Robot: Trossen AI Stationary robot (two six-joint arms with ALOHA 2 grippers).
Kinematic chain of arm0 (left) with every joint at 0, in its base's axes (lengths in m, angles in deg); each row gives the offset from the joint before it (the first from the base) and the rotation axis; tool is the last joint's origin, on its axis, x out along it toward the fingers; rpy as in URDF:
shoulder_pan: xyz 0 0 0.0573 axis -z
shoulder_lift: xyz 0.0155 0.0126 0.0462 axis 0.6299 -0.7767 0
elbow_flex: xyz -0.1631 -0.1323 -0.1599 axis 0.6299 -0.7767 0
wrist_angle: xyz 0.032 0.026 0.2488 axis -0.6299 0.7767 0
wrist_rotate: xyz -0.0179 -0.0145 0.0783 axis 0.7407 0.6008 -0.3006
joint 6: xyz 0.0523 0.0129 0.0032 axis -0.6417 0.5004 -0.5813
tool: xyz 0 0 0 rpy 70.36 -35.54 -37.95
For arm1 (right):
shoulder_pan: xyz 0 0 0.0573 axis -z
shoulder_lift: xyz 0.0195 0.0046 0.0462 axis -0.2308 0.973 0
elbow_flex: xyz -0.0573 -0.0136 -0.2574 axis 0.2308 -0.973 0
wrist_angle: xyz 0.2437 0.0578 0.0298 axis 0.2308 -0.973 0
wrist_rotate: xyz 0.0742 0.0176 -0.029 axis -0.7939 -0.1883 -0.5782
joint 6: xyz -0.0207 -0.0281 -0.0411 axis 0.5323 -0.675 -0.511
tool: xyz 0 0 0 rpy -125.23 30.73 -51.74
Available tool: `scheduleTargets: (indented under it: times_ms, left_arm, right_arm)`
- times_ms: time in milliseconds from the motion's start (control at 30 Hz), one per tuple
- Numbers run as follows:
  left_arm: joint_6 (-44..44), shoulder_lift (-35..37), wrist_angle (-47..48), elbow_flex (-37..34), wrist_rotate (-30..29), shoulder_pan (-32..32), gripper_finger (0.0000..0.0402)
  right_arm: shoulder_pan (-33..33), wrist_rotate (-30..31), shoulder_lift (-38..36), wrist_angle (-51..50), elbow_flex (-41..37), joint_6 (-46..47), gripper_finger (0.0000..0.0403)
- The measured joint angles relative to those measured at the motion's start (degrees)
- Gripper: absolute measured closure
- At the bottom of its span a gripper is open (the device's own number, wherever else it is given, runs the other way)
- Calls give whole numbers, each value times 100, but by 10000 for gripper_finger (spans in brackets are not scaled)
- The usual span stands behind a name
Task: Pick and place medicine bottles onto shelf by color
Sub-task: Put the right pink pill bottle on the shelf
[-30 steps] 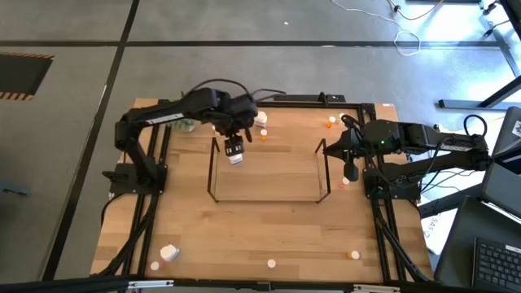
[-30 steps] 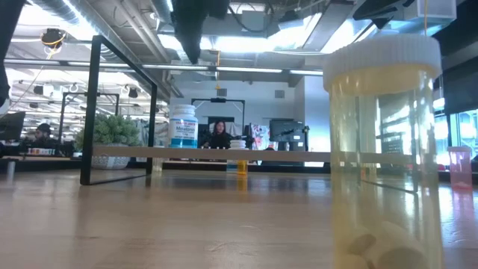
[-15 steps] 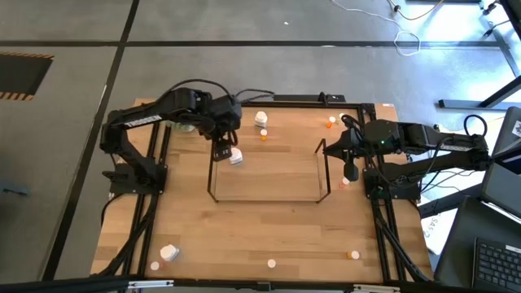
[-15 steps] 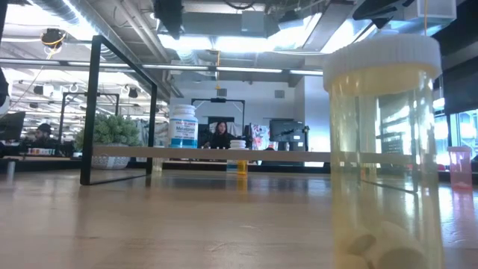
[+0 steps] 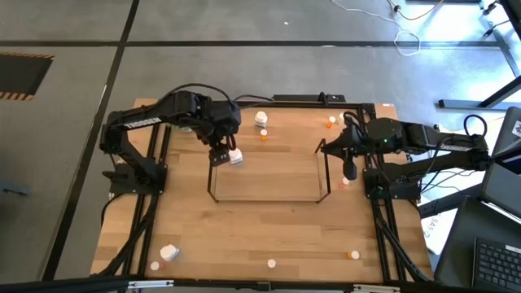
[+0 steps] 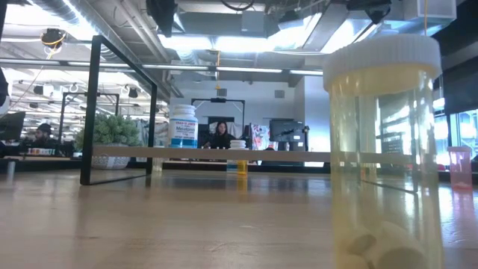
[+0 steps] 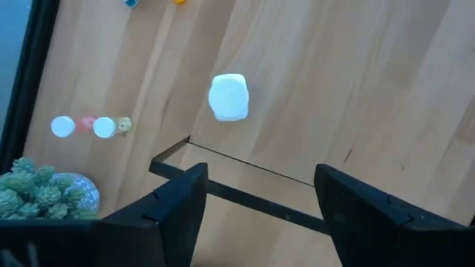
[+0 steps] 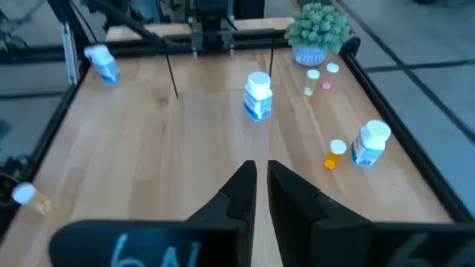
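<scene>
On your left, the left tool (image 5: 218, 151) hangs released, fingers spread, over the shelf's (image 5: 269, 198) far-left corner, just beside the large white medicine bottle (image 5: 235, 157) standing on the shelf there. Further along, beyond the shelf's far edge, you have another white bottle (image 5: 260, 120) with a small orange bottle (image 5: 264, 136) near it on the desk (image 5: 269, 236). On your right, the right tool (image 5: 350, 172) sits clenched on nothing just outside the shelf's right end, pointing along the desk.
</scene>
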Motion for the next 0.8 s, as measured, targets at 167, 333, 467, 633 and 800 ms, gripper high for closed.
scheduleTargets:
  times_ms: [167, 333, 467, 633, 800]
  left_arm:
    - [65, 0, 0, 0, -114, 71, 160]
    - [260, 0, -2, 0, -295, 150, 160]
    - [260, 0, -2, 0, -299, 156, 160]
    - [260, 0, -2, 0, -302, 156, 160]
    - [258, 0, -2, 0, -302, 156, 160]
  right_arm:
    - [2, 3, 20, 94, 0, -91, 363]
    - [2, -118, 22, 143, 0, 669, 363]
    - [2, -245, 13, 19, 0, 1163, 363]
    - [-7, -955, -112, -601, 0, 1666, 366]
    - [-7, -1349, -201, -1528, 61, 2071, 394]
